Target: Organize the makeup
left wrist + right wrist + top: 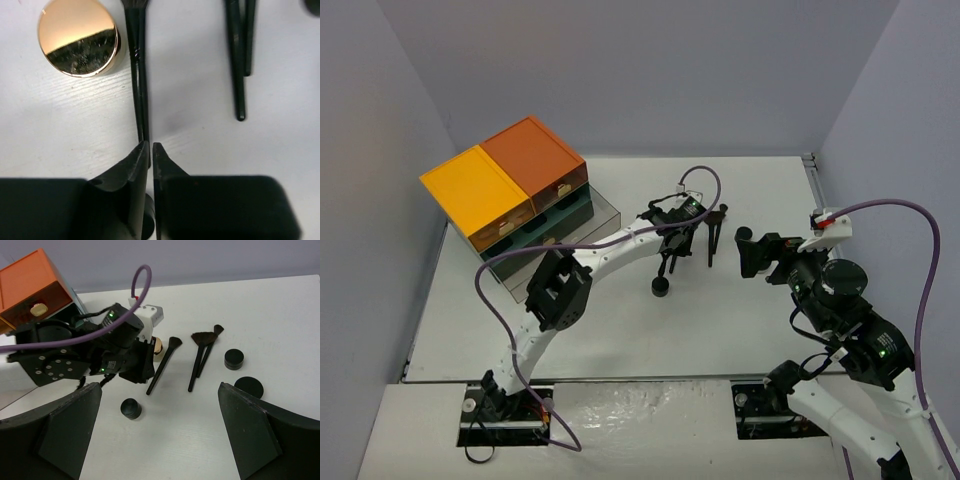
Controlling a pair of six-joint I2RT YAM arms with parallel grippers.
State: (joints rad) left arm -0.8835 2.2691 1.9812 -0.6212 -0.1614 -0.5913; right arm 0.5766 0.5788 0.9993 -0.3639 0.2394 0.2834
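Starting left: cabinet (530,190) on the counter (720,330), well apart from the makeup. Next, jar (79,37) near a brush (140,80), with the left gripper (151,147) clenched to a slit right at the handle's end, seemingly grasping nothing. Could skid the brush towards the jar if pressed down off-centre, or nip only its tip and drop it. Further right, two more brushes (203,338) and compacts (234,359) lying loose. Far right, right gripper (159,385) spread wide, empty; could knock a compact when reaching in.
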